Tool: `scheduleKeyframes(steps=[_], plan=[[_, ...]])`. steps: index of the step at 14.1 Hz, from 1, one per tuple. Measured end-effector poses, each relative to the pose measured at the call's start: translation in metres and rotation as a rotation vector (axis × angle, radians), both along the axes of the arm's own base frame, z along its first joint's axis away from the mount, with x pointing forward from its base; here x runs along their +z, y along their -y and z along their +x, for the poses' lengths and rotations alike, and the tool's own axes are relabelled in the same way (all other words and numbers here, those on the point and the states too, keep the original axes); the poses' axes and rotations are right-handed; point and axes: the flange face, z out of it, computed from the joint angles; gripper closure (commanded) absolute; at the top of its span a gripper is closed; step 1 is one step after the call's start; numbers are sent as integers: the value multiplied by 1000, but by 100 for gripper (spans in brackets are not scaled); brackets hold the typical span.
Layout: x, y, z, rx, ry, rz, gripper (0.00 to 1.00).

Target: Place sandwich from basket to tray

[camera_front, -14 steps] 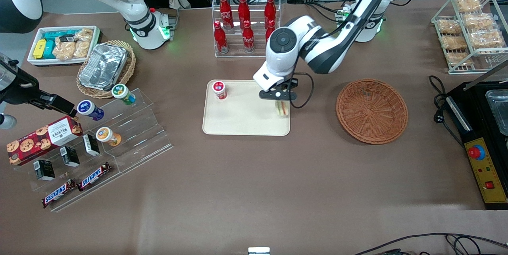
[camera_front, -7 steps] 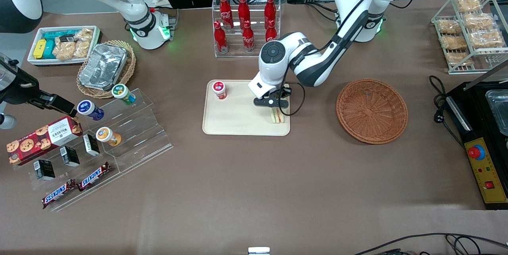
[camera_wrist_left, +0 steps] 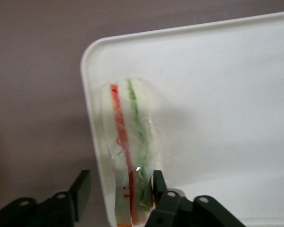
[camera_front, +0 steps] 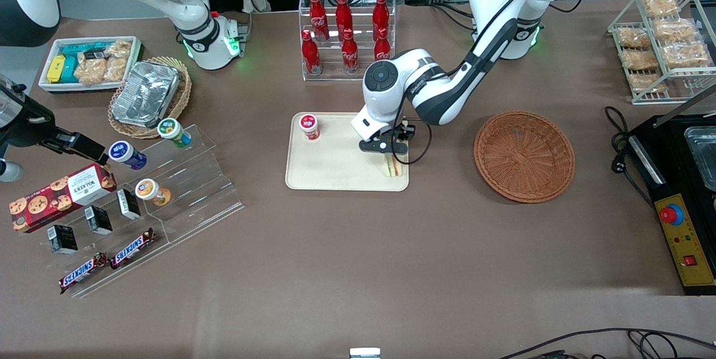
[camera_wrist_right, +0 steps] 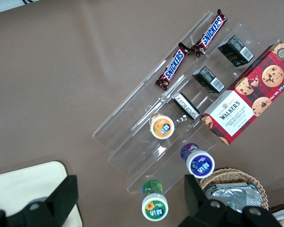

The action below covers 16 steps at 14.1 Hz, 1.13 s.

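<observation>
The table [camera_front: 347,247] is brown, and the gripper [camera_front: 386,147] hangs low over it near the middle, above the tray [camera_front: 335,171]. That tray lies directly under the gripper, at the tray's end toward the working arm; most of its bare cream surface stretches away from the gripper toward the parked arm's end. The basket [camera_front: 524,156] sits on the table well apart from the gripper, toward the working arm's end, with nothing in it.

The sandwich [camera_front: 393,165] stands on its edge on the tray, just beside the rim, at the corner nearest the front camera. In the wrist view the sandwich [camera_wrist_left: 129,151] shows its cut edge upward — red, orange and green stripes between white bread — and its long axis runs along the tray [camera_wrist_left: 217,118] rim, straight out from the gripper [camera_wrist_left: 119,191].

The fingers [camera_wrist_left: 79,191] are spread wider than the sandwich. One sits close against the bread over the tray; the other stands clear of it, out past the rim — so nothing is gripped.

A small red-lidded cup [camera_front: 309,126] stands at the tray's other end, farther from the camera than the gripper.
</observation>
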Motion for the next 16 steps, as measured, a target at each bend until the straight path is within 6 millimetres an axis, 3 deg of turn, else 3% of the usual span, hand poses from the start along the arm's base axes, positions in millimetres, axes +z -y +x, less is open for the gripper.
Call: scheduleKeyframes(steps=[2, 4, 6, 8, 13, 16], plan=[[38, -11, 21, 41, 27, 38, 1], [93, -32, 51, 106, 79, 54, 1], [145, -66, 78, 160, 129, 58, 1], [179, -106, 98, 182, 157, 71, 1], [216, -204, 133, 156, 127, 101, 1], [231, -267, 143, 93, 35, 77, 1]])
